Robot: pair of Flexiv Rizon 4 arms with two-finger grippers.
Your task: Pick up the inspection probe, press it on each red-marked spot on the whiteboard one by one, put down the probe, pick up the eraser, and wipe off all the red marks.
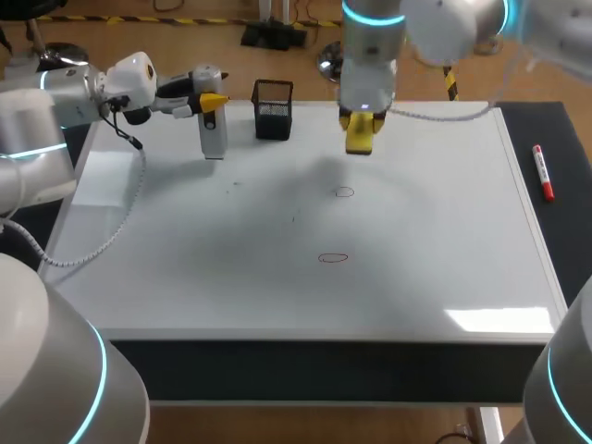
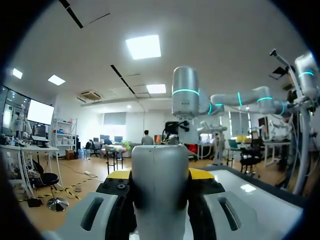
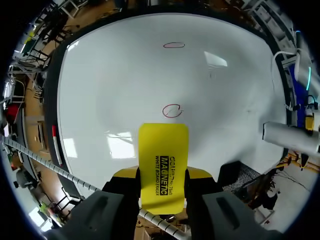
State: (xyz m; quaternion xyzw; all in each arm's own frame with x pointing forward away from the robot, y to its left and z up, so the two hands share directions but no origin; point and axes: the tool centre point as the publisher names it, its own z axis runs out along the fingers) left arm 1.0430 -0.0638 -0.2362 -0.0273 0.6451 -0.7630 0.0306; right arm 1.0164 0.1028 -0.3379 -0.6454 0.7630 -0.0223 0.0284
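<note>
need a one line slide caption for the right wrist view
Right end effector shut on the yellow eraser over the whiteboard, one red mark just ahead, a second red mark farther on.

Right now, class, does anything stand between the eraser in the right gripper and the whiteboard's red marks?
Nothing visible does. Only bare whiteboard lies between the eraser and the nearer red mark, then the farther red mark. The probe and black holder are off to one side.

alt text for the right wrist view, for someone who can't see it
The right gripper holds a yellow eraser between its fingers above the whiteboard. The near red circle sits just past the eraser's end, the far red circle well ahead. Off to one side is the white probe.
</note>
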